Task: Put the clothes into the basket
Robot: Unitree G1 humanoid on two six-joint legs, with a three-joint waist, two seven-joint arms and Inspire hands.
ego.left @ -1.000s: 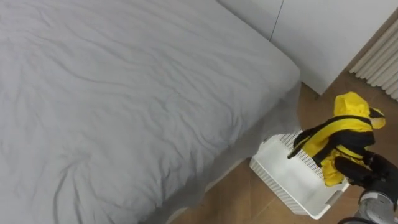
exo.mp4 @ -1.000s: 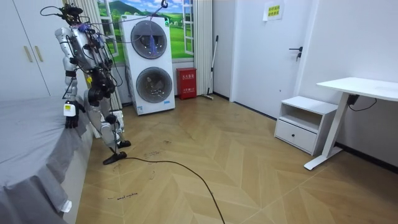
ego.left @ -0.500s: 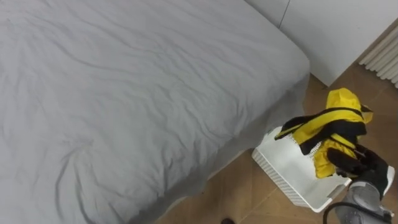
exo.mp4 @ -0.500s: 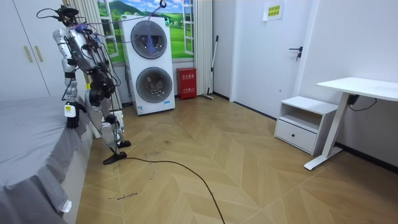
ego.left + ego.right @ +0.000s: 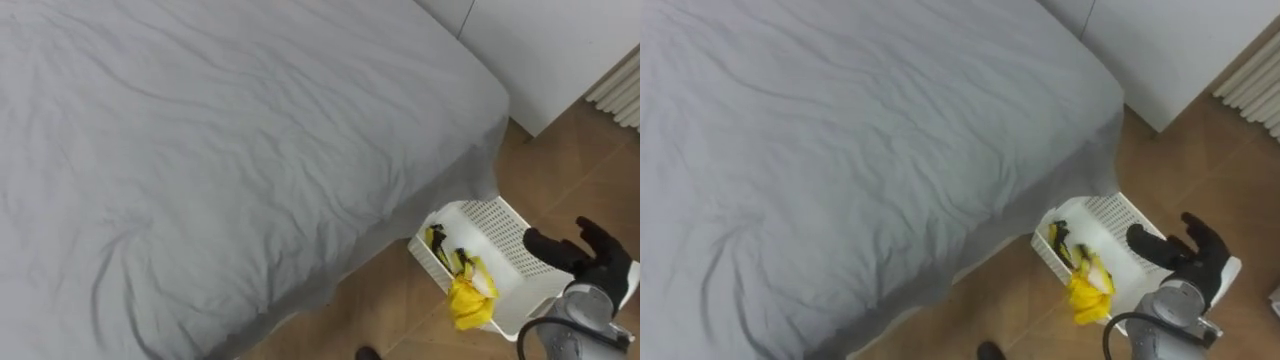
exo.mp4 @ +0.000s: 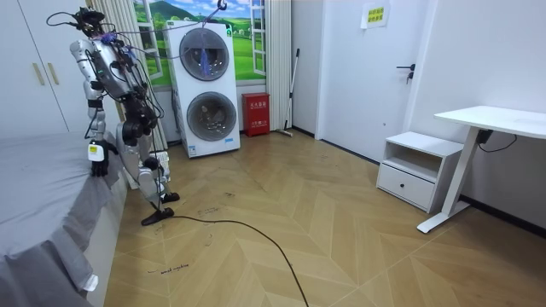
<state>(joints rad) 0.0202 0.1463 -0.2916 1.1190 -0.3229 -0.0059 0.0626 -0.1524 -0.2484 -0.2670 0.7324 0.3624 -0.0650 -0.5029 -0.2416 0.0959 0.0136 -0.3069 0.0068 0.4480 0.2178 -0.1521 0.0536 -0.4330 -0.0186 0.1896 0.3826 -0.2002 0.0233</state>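
Note:
A white slatted basket (image 5: 497,218) stands on the wooden floor beside the bed's corner. A yellow and black garment (image 5: 468,300) lies in it at the near side, its yellow end draped over the near rim. Just right of the garment and over the basket, my right hand (image 5: 585,258) hovers open, fingers spread, holding nothing. The right eye view shows the same basket (image 5: 1110,208), garment (image 5: 1087,290) and right hand (image 5: 1188,252). In the room view I stand at the bed's corner, my left hand (image 6: 99,161) hanging by my side.
A large bed with a wrinkled grey cover (image 5: 220,150) takes up the left and middle. White wardrobe doors (image 5: 545,50) stand behind the basket. Stacked washing machines (image 6: 205,85) stand behind me, and open wooden floor (image 6: 281,230) stretches toward the room view's right.
My right hand held the yellow and black garment above the basket; it has let go and opened. The garment has dropped into the basket and over its near rim.

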